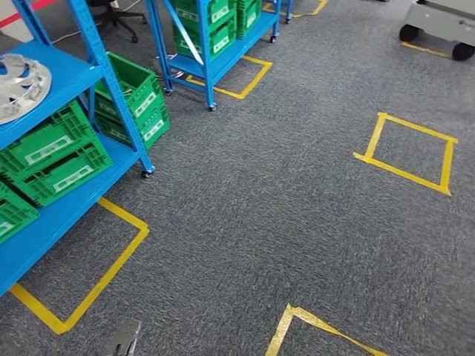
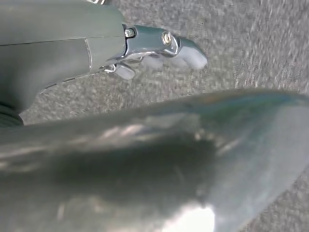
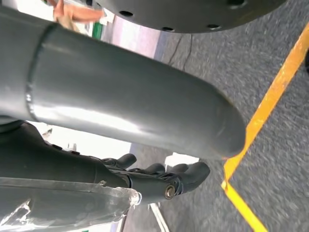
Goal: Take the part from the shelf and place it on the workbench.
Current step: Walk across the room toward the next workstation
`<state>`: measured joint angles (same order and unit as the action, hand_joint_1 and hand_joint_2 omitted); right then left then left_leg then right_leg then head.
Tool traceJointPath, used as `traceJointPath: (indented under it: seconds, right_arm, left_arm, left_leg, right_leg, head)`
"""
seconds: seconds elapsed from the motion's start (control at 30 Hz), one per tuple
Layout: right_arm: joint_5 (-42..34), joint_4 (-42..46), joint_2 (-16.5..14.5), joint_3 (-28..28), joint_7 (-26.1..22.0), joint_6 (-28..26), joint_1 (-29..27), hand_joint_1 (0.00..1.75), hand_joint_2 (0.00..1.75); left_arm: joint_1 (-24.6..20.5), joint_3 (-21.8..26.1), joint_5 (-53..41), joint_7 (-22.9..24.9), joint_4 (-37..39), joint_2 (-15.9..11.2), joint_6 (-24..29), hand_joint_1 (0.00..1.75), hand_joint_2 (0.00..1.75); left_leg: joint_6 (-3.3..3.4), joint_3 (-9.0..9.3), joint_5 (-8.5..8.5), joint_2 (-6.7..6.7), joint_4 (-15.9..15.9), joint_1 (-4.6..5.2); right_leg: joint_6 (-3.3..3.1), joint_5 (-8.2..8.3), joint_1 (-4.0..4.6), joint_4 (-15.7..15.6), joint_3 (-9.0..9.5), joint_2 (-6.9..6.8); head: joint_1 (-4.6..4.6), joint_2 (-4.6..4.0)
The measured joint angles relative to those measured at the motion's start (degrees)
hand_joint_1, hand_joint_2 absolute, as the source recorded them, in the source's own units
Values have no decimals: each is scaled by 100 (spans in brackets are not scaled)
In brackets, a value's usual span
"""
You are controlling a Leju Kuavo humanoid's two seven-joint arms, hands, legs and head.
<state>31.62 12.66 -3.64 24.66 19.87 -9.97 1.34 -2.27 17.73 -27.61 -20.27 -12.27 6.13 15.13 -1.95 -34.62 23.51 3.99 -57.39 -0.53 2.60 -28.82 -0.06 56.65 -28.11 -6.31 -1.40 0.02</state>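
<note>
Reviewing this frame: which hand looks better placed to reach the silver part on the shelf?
Probably the left. The silver part lies on the blue shelf at the robot's left, the left hand's side. The right hand hangs over carpet beside yellow tape.

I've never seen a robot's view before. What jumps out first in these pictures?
Bright blue shelving at the left, stacked with green crates, stands out against the grey carpet. A shiny silver part lies on its upper shelf. Yellow tape squares mark the floor.
</note>
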Motion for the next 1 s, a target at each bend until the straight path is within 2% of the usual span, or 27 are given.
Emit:
traceJointPath:
  seconds: [0.03,0.07,0.1,0.13,0.17,0.2,0.23,0.27,0.3,0.33,0.37,0.4,0.43,0.5,0.57,0.6,0.63,0.7,0.73,0.77,0.8,0.83,0.87,0.9,0.93,0.97,1.0]
  right_arm:
    - [1,1,-1,3,1,-4,15,0,0]
    - [1,2,-1,3,2,-5,32,0,0]
    - [1,3,-1,4,3,-7,43,0,0]
    - [2,4,-1,4,-9,-9,46,0,0]
    - [2,4,-1,5,-31,-10,43,0,0]
    - [3,4,-1,5,-56,-12,36,0,0]
    - [5,3,-1,6,-81,-15,31,0,0]
    - [9,3,-2,7,-94,-17,27,0,0]
    - [14,2,-2,7,-97,-20,24,0,0]
    - [20,2,-3,8,-97,-22,22,0,0]
    - [25,2,-3,8,-97,-25,21,0,0]
    - [28,2,-2,9,-98,-27,20,0,0]
    - [32,2,-1,12,-114,-33,23,0,0]
    - [37,2,0,24,-163,-44,42,0,0]
    - [43,2,-7,39,-196,-50,66,0,0]
    - [47,3,-10,46,-192,-55,69,0,0]
    - [51,3,-14,51,-190,-58,63,0,0]
    - [56,4,-14,57,-188,-63,38,0,0]
    - [58,4,-14,60,-191,-63,24,0,0]
    - [59,4,-14,61,-191,-64,16,0,0]
    - [60,4,-14,62,-189,-64,13,0,0]
    - [61,4,-14,63,-187,-65,14,0,0]
    - [62,4,-16,63,-185,-64,17,0,0]
    - [64,4,-17,63,-185,-61,18,0,0]
    - [69,4,-18,63,-188,-56,17,0,0]
    - [75,4,-19,64,-192,-52,23,0,0]
    - [83,4,-18,64,-197,-49,33,0,0]
  left_arm:
    - [1,0,0,-4,1,-2,3,0,0]
    - [14,1,0,-7,1,-3,7,0,0]
    - [22,3,-1,-8,1,-4,9,0,0]
    - [22,5,-3,-11,1,-4,11,0,0]
    - [15,7,-5,-15,1,-4,12,0,0]
    - [5,7,-8,-19,1,-4,17,0,0]
    - [0,8,-7,-17,1,-3,27,0,0]
    - [2,8,-2,-10,1,-5,42,0,0]
    - [5,10,4,-2,2,-7,60,0,0]
    - [8,11,10,7,2,-7,78,0,0]
    - [8,13,14,9,2,-6,94,0,0]
    - [5,13,14,6,2,1,107,0,0]
    - [1,14,13,1,1,8,116,0,0]
    - [2,14,8,-16,2,18,121,0,0]
    - [17,15,3,-41,3,6,114,0,0]
    - [21,16,-1,-56,3,1,110,0,0]
    - [17,17,-6,-68,3,-4,109,0,0]
    - [-9,17,-19,-78,3,1,108,0,0]
    - [-18,17,-24,-78,3,2,108,0,0]
    - [-19,17,-27,-78,3,4,106,0,0]
    - [-11,17,-28,-78,3,3,103,0,0]
    - [-3,17,-28,-78,3,0,101,0,0]
    - [3,17,-28,-78,3,-4,100,0,0]
    - [4,18,-28,-78,3,-8,103,0,0]
    - [-5,19,-28,-78,3,-10,108,0,0]
    - [-14,19,-28,-78,3,-10,114,0,0]
    - [-19,20,-28,-78,3,-9,120,0,0]
  left_leg:
    - [77,-5,24,-74,-7,-5]
    - [118,-5,33,-148,-11,-5]
    - [153,-3,35,-218,-13,-5]
    - [188,-4,30,-291,-11,-8]
    - [218,-8,26,-356,-9,-6]
    - [240,-13,23,-429,-9,-1]
    - [257,-17,20,-509,-9,9]
    - [268,-17,17,-591,-9,21]
    - [275,-15,13,-679,-9,35]
    - [279,-13,8,-766,-9,46]
    - [281,-10,1,-853,-9,53]
    - [275,-13,-6,-930,-11,61]
    - [262,-22,-15,-1000,-19,64]
    - [210,-57,-43,-1114,-23,51]
    - [139,-91,-68,-1191,-11,38]
    - [102,-121,-36,-1116,-50,48]
    - [66,-197,63,-973,-197,64]
    - [-2,-501,411,-616,-832,72]
    - [-32,-684,576,-522,-1217,61]
    - [-54,-810,657,-481,-1494,48]
    - [-71,-844,626,-458,-1586,35]
    - [-79,-760,487,-430,-1451,26]
    - [-77,-582,284,-372,-1137,22]
    - [-66,-366,105,-233,-755,32]
    - [-37,-163,26,-98,-391,54]
    - [11,-29,24,6,-159,75]
    - [66,39,87,55,-40,89]
  right_leg:
    - [6,-25,1,3,22,-67]
    - [18,-68,-12,20,34,-48]
    - [34,-152,-31,111,11,48]
    - [50,-292,-47,328,-86,200]
    - [60,-470,-54,670,-246,386]
    - [58,-659,-53,1108,-464,509]
    - [50,-793,-47,1508,-680,571]
    - [29,-823,-40,1749,-832,599]
    - [-2,-739,-31,1773,-889,616]
    - [-45,-549,-19,1559,-832,644]
    - [-96,-309,-5,1192,-695,713]
    - [-150,-112,6,801,-541,851]
    - [-178,16,7,467,-407,975]
    - [-176,70,14,176,-276,1119]
    - [-160,90,3,118,-232,1022]
    - [-180,101,-10,83,-209,961]
    - [-202,111,-27,43,-191,882]
    - [-239,93,-31,3,-155,707]
    - [-245,77,-29,2,-137,609]
    - [-242,51,-28,2,-114,520]
    - [-233,21,-30,3,-82,439]
    - [-219,-16,-34,3,-35,360]
    - [-198,-63,-39,3,16,284]
    - [-169,-115,-37,2,68,208]
    - [-133,-180,-25,4,115,140]
    - [-96,-239,-6,-9,162,75]
    - [-55,-275,14,-14,240,15]
  head:
    - [20,0]
    - [42,0]
    - [55,0]
    - [68,0]
    - [86,0]
    - [98,0]
    - [103,0]
    - [103,0]
    - [102,0]
    - [102,0]
    - [102,0]
    - [101,0]
    - [100,0]
    - [97,0]
    - [97,0]
    - [77,0]
    - [47,0]
    - [-11,0]
    - [-18,0]
    - [-18,0]
    - [-19,0]
    - [-19,0]
    - [-20,0]
    - [-21,0]
    - [-26,0]
    - [-21,0]
    - [-16,0]
